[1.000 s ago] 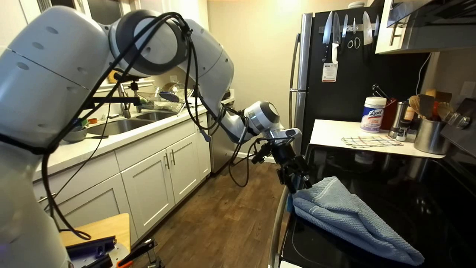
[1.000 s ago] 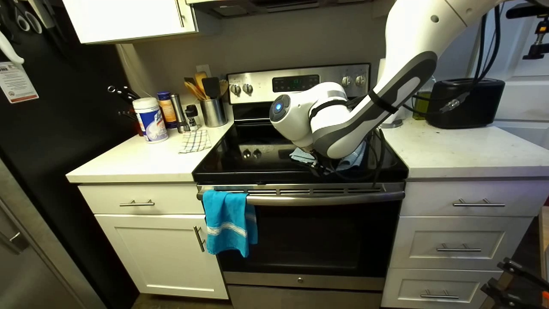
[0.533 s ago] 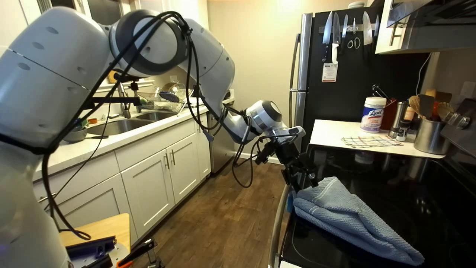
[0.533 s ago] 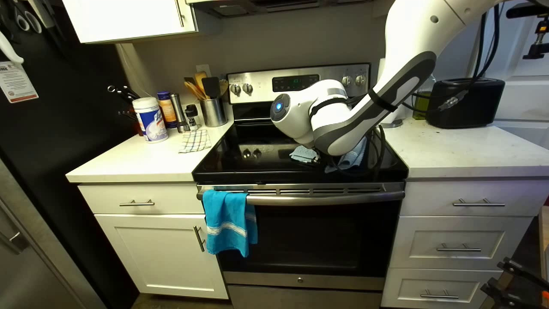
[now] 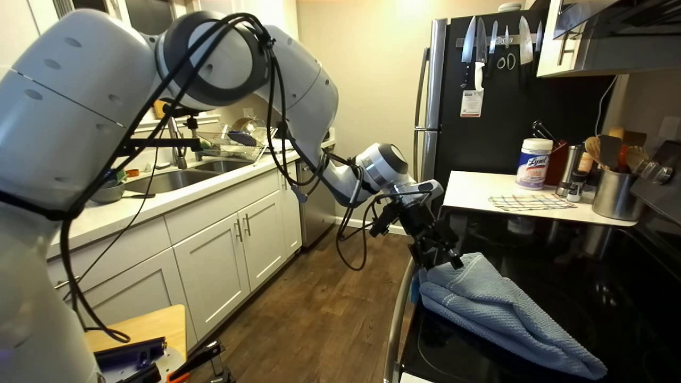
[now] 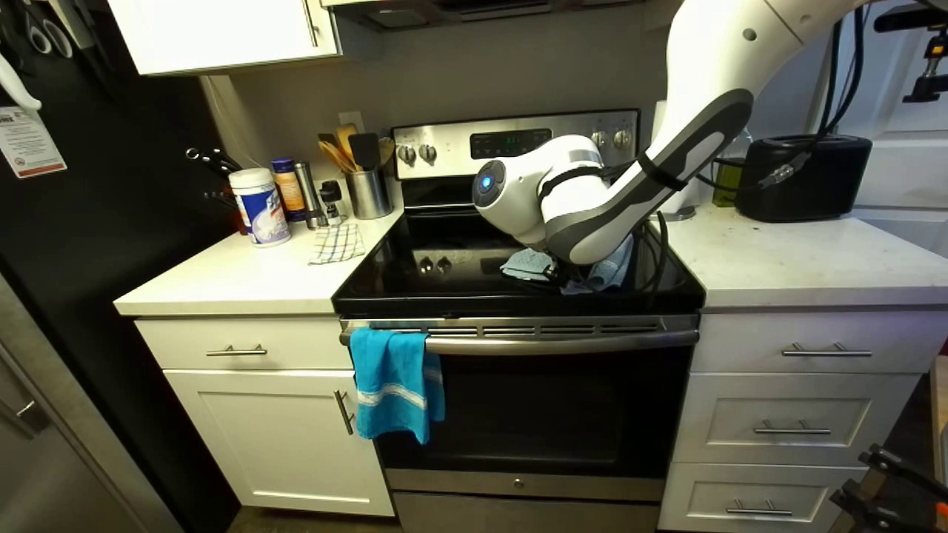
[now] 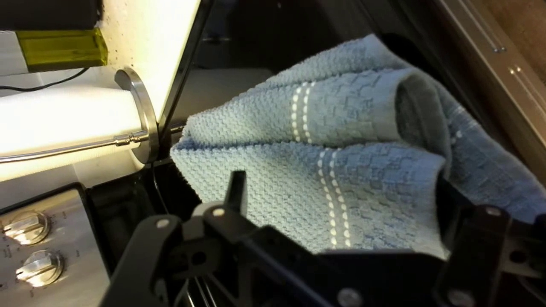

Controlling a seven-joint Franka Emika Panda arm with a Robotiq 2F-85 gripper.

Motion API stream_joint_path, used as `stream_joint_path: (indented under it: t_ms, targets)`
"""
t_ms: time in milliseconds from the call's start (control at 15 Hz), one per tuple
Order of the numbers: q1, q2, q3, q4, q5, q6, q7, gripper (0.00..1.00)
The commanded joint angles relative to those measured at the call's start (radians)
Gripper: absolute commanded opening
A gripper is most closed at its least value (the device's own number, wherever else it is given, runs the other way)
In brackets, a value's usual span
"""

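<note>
Wrist view: the pincer [image 7: 343,196] stands spread over the folded blue towel [image 7: 332,123]. In both exterior views, the arm [image 5: 303,80] slopes down to the front edge of the black cooktop [image 5: 564,298], where the towel lies. Pale counters [image 6: 807,259] flank it.

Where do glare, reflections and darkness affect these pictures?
In the wrist view, glare washes out the paper roll and counter, the gripper looks dark, the towel clear; in both exterior views, the stove top carries reflections; in an exterior view, the upper cabinet looks overexposed.
</note>
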Motion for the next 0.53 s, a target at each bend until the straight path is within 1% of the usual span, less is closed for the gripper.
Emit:
stream_joint_path:
  t_ms: [0, 200, 467]
  targets:
    - [-0.002, -0.031, 0.001, -0.031, -0.033, -0.013, -0.005, 1.0]
    - [0.002, -0.059, -0.006, -0.046, -0.067, -0.026, 0.015, 1.0]
    - [0.004, -0.162, -0.017, -0.089, -0.154, -0.064, 0.065, 1.0]
